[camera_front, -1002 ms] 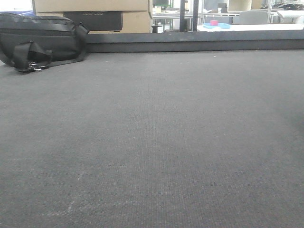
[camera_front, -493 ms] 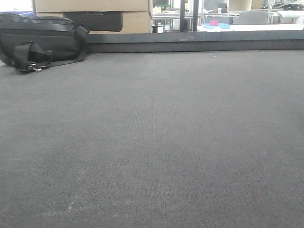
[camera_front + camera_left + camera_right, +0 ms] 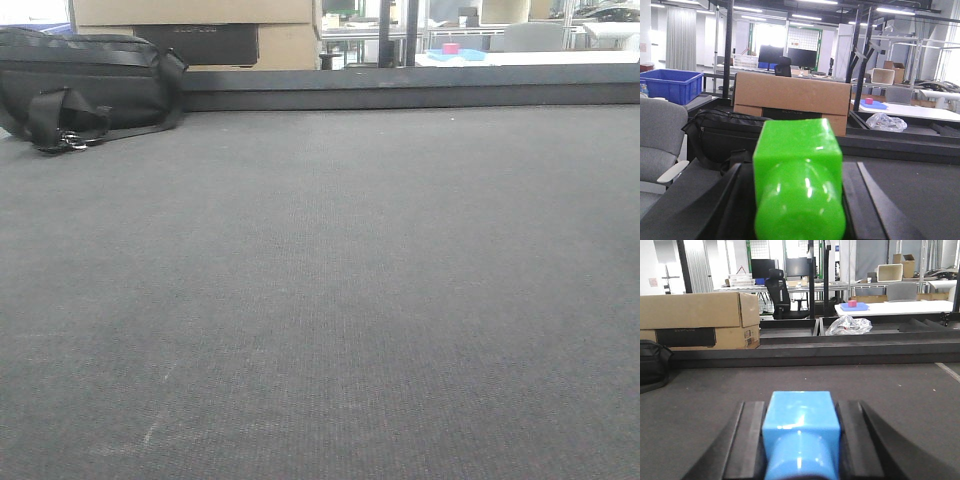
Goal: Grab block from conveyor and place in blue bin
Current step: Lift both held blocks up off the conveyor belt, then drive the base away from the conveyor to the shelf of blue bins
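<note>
Now hold the left gripper pinched on the green block and the right gripper pinched on the blue block, lift both clear of the conveyor, and carry toward the blue bin far off to the left before releasing

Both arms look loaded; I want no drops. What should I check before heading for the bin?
1. Green plastic block in left end effector: ok, held between its fingers.
2. Light-blue plastic block in right end effector: ok, held.
3. Blue plastic bin located: ok, far left in left wrist view.
4. Room inside bin: cannot tell.
5. Route there: cannot tell; black fabric bag and grey chair nearby.
</note>
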Robot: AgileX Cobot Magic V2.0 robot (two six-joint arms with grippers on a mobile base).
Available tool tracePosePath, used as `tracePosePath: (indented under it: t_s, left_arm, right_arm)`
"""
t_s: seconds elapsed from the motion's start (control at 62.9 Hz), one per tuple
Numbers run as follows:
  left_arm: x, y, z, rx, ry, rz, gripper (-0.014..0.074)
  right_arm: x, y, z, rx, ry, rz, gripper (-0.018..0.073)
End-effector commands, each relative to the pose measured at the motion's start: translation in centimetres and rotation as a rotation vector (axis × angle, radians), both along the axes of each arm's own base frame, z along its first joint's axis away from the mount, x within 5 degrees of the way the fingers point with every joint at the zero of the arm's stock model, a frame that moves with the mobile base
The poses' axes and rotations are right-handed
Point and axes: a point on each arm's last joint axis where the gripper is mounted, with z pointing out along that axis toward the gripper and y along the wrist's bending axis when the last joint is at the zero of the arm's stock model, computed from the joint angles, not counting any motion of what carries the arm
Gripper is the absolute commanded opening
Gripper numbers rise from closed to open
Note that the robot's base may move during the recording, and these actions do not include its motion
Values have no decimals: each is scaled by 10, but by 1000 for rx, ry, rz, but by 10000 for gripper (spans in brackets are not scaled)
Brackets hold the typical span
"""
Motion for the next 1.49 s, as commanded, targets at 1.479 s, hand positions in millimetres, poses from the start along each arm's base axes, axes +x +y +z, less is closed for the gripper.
tracePosePath:
  t_s: [1.479]
  left_arm:
    - [-1, 0, 0, -6, -13, 1, -111]
  right_arm:
    - [-1, -1, 4, -7, -34, -8, -162]
